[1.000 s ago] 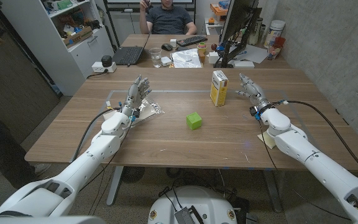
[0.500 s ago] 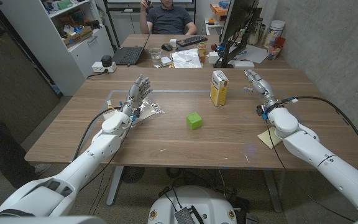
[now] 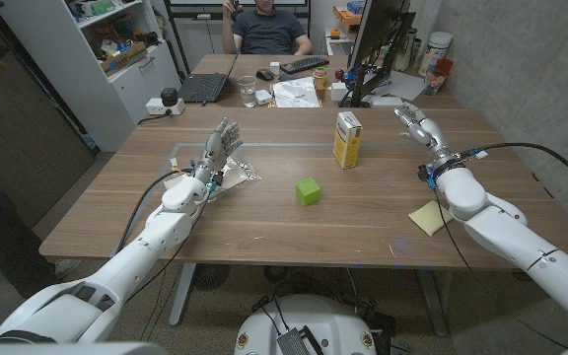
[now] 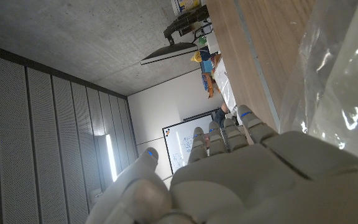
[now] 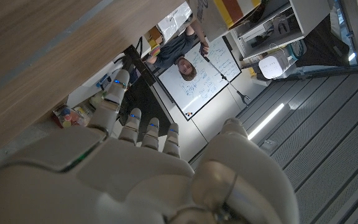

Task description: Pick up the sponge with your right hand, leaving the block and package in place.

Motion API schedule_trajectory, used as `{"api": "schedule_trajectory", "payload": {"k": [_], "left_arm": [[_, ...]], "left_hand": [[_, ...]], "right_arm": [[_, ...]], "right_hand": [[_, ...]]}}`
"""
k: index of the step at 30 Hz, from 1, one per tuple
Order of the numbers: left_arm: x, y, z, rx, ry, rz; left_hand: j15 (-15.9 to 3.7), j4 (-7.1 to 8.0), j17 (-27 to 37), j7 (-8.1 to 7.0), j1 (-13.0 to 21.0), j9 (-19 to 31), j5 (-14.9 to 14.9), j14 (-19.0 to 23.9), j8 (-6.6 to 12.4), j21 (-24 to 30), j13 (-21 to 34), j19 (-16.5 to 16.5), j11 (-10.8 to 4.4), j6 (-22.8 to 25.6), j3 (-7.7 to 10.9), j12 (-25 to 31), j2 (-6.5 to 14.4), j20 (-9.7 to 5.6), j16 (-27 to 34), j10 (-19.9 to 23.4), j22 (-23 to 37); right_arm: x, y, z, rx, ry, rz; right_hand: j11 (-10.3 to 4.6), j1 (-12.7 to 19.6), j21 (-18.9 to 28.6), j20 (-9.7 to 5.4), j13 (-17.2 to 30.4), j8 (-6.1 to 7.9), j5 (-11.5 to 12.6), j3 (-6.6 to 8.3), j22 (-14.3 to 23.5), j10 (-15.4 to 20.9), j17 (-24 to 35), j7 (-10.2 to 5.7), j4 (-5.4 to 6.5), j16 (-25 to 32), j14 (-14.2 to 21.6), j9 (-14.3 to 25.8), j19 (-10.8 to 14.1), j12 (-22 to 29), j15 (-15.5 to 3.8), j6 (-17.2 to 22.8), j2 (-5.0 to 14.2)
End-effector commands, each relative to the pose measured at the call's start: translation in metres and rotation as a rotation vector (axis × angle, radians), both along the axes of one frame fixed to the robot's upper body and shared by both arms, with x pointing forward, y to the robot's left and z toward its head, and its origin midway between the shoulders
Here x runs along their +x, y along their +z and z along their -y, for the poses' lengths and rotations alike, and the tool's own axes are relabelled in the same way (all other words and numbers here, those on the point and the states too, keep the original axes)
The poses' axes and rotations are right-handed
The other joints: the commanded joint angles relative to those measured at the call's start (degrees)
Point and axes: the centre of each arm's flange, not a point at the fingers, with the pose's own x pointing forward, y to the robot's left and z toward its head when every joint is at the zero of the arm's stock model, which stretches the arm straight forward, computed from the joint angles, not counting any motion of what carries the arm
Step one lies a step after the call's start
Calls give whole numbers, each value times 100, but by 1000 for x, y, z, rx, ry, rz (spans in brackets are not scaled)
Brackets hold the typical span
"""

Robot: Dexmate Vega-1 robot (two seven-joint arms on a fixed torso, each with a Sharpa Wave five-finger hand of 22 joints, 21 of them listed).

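The right hand is seen with its fingers stretched out and apart, nothing held in it. Compared with a second ago it's been swung out and away, toward the far right part of the wooden table, so it's no longer just beside the upright yellow-and-white cardboard box. Its spread fingers are also shown from behind in the right wrist view, again with nothing between them.

Thing is, the flat pale-yellow square sponge is lying down by the near right edge of the table, right next to the right forearm, and it's been uncovered now that the arm has shifted. So the hand is well apart from it and on the wrong side. No grasp has been started, and a pull back toward the robot and down is probably needed next.

The small green cube block and the box are unmoved in the middle of the table, so that part of the job is fine so far.

The left hand is kept open over the crinkly clear plastic wrapper, unchanged.
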Motion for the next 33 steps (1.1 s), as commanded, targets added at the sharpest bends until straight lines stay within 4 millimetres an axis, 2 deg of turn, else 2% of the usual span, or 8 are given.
{"api": "schedule_trajectory", "payload": {"k": [1,11,23,33], "left_arm": [[1,1,3,11,-9,0],[5,2,11,18,-30,-3],[10,-1,13,23,-41,-12],[15,-1,15,27,-51,-19]], "left_hand": [[40,6,13,8,-9,18,33,-16,18,31,14,7,52,36,10,29,127,43,32,-25,27],[46,6,13,5,-9,18,33,-24,17,29,14,4,50,34,7,29,126,35,29,-27,27],[42,7,13,0,-10,18,34,-24,18,29,14,6,52,35,2,29,126,36,31,-29,27],[42,7,13,4,-11,18,34,-26,19,28,14,4,49,37,-1,30,126,39,31,-28,27]], "right_arm": [[-37,6,13,-82,-130,52],[-66,0,22,-148,-261,77],[-102,-6,27,-227,-389,95],[-122,-15,30,-265,-465,100]], "right_hand": [[-8,61,-17,18,27,20,26,13,24,-34,-6,-54,-32,22,-28,32,41,-14,2,-25,-25],[-34,102,-12,60,29,17,21,1,23,-57,-9,-113,-84,34,-5,37,117,-6,-11,-69,-82],[-60,143,-76,97,30,22,26,-16,16,-91,-12,-208,-142,17,-57,42,38,-2,-5,-99,-154],[-82,180,-103,98,31,12,33,-13,13,-163,-15,-245,-178,14,-73,46,22,-17,9,-155,-171]]}}
